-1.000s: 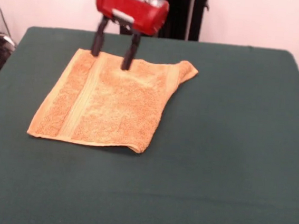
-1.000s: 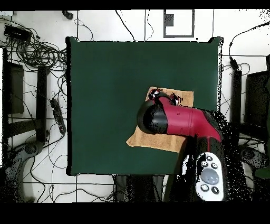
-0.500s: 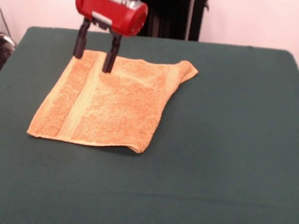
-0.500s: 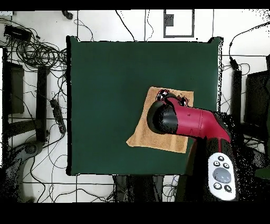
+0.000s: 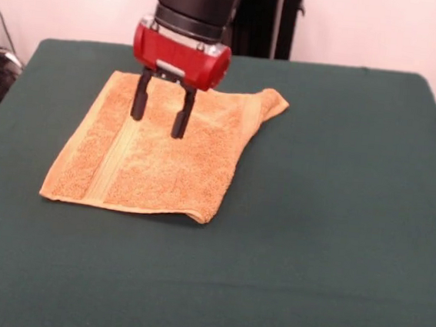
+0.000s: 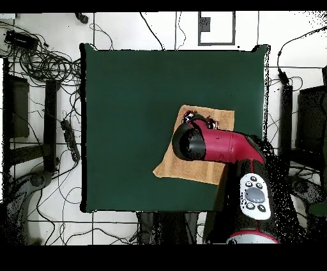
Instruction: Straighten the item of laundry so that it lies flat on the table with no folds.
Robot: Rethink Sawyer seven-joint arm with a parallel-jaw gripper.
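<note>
The orange-tan towel (image 5: 157,154) lies on the dark green table (image 5: 328,220), left of centre in the front view. One woven band runs down its left part. Its far right corner is bunched and its right side looks folded under. My gripper (image 5: 159,117) hangs open over the towel's far middle, its two black fingers (image 5: 139,98) pointing down well above the cloth, holding nothing. In the overhead view the arm (image 6: 217,147) covers much of the towel (image 6: 175,167), and the gripper itself is partly seen there.
Cables and floor gear (image 6: 45,64) lie beyond the table's edge in the overhead view. A black stand (image 5: 267,17) rises behind the table. Bare green surface (image 6: 128,96) spreads to the towel's side.
The gripper has come lower over about the same part of the towel. The towel has not moved.
</note>
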